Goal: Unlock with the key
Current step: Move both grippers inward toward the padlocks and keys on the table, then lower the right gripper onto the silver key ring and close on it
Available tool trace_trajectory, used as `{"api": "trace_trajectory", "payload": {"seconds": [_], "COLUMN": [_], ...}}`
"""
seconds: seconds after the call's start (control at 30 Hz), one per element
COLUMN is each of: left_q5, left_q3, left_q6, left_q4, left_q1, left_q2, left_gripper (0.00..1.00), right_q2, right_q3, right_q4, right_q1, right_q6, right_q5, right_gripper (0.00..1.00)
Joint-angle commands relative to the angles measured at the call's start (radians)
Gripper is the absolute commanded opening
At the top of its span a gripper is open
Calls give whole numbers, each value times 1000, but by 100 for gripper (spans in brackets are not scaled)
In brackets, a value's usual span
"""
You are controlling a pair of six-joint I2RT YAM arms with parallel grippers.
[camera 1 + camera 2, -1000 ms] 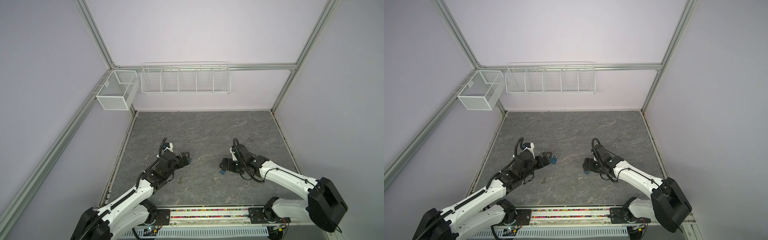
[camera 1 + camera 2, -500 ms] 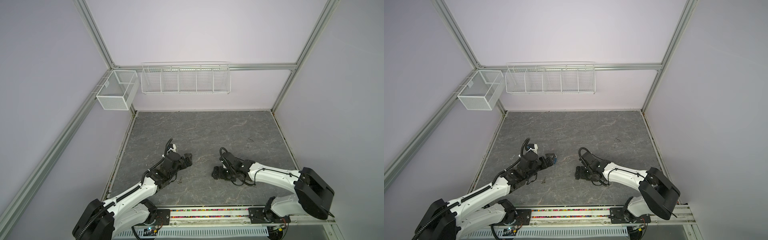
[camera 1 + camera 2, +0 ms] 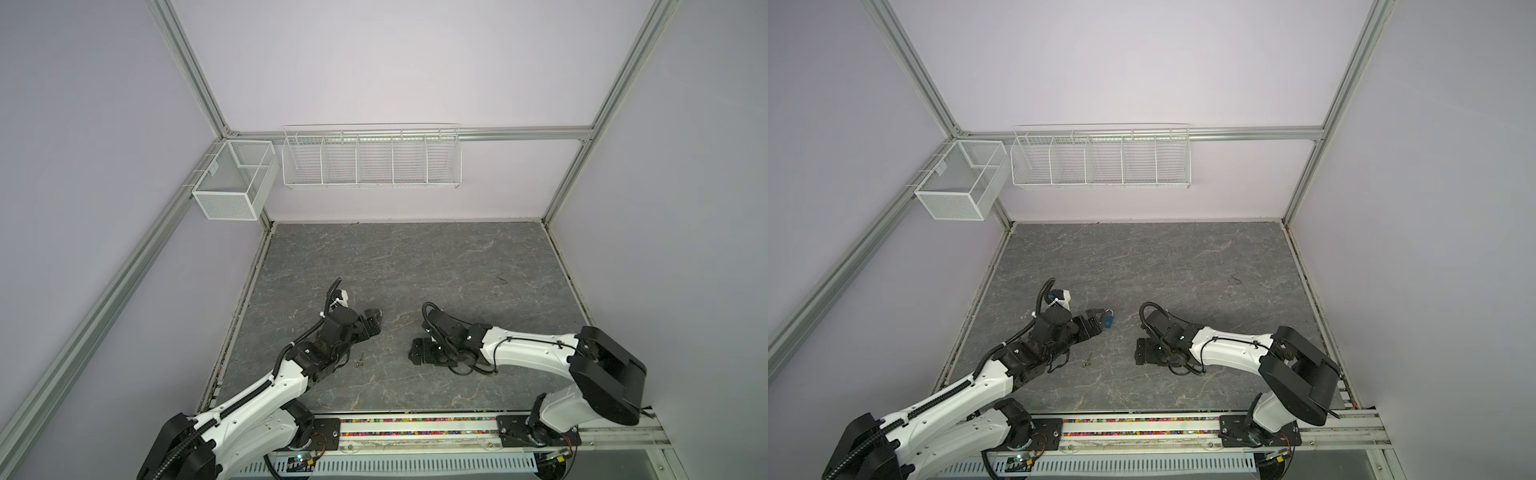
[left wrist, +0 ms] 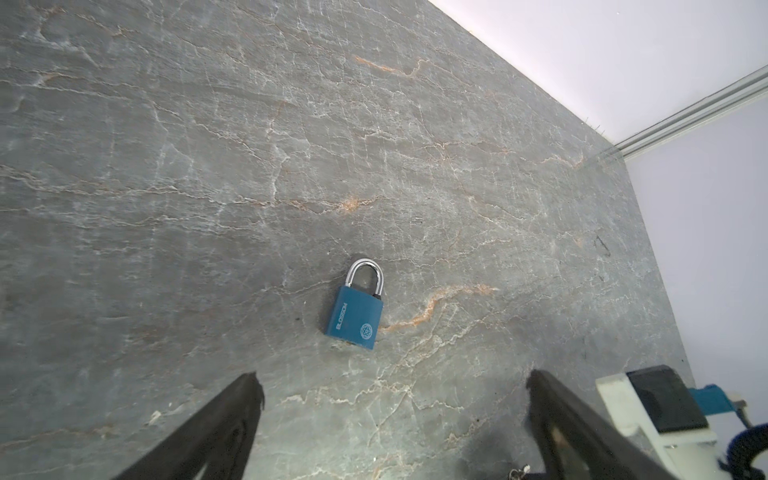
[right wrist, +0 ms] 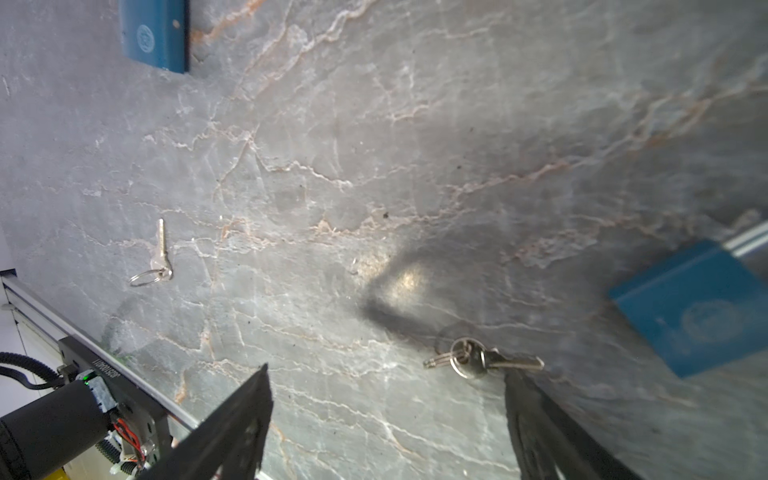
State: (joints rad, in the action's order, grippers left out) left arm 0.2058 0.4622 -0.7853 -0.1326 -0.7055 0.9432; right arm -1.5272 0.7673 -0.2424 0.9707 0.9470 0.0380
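Blue padlock [image 4: 354, 307] is lying flat, shackle closed.
Left gripper [image 4: 395, 382] and right gripper [image 5: 386, 372] are hovering wide open, gripping nothing.

Pale lilac walls [image 3: 374, 62] close the cell on three sides, joined by aluminium posts [image 3: 189, 70]. A white wire rack [image 3: 371, 158] with five compartments hangs on the back wall. A white mesh basket [image 3: 232, 183] hangs just beside it in the left corner. The counter [image 3: 415, 257] is dark grey stone with pale and rust veins, evenly lit. A small dark scuff [image 3: 500, 280] lies toward its right side.
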Motion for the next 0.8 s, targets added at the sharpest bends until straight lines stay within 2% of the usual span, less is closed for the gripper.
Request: {"api": "trace_trajectory", "payload": {"seconds": [0.0,0.13,0.37,0.67,0.77], "left_q5": [26,34,64,44,24], "left_q3": [26,26,28,42,42], "left_q6": [-13,-17,-32,-45,-56], "left_q4": [-29,-39,-81,-114,-99], "left_q1": [-4,-5,-3,-3,-4], "left_q2": [-17,-30,-69,-80,-67], "left_gripper": [99,99,99,99,99], "right_q2": [-37,-72,-151,-55,-34], "right_q3": [33,78,163,194,190], "right_q4": [-45,-59,-48,-199,-239], "right_q1": [5,1,3,2,2], "right_q6": [14,-12,-79,-205,-259], "right_q5": [-53,-75,-28,-93,-92], "right_gripper": [89,89,89,98,91]}}
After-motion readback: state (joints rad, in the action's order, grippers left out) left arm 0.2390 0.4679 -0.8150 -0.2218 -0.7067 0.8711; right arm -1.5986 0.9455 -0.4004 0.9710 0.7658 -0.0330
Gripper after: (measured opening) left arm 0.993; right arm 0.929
